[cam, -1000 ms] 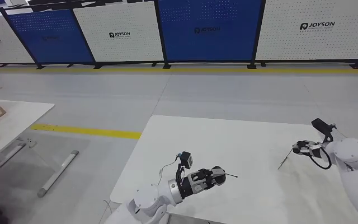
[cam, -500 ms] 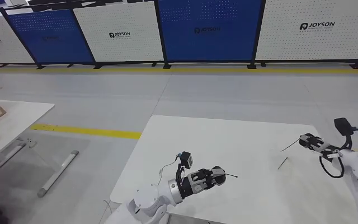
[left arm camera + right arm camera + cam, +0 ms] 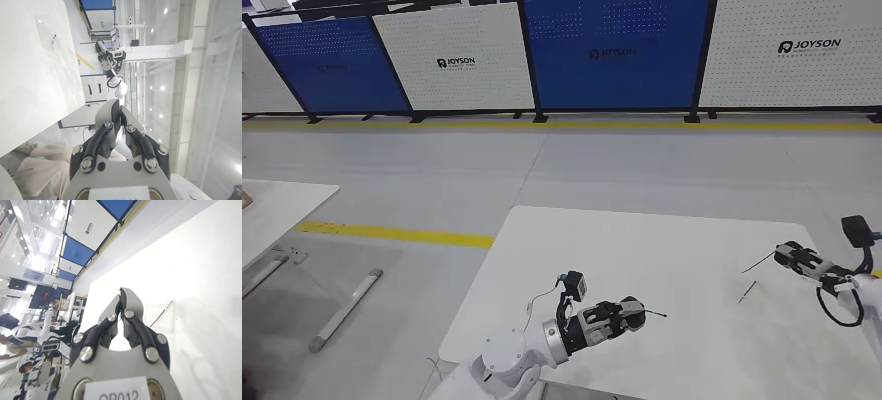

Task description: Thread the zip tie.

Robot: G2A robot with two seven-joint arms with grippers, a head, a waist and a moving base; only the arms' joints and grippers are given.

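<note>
White table (image 3: 642, 250) checked near to far. Found unmoved at near edge: left gripper (image 3: 635, 314), fingers pressed together on first zip tie (image 3: 655, 315), thin black strip projecting rightward from tip. Found unmoved farther right: loose zip tie (image 3: 748, 291), flat on table. Recorded as changed: right gripper (image 3: 783, 253), lifted off table and drawn back rightward from loose zip tie over last second. Noted pinched between its closed fingers: second zip tie (image 3: 757, 263), held clear of table, free end pointing left, just beyond loose one.
</note>
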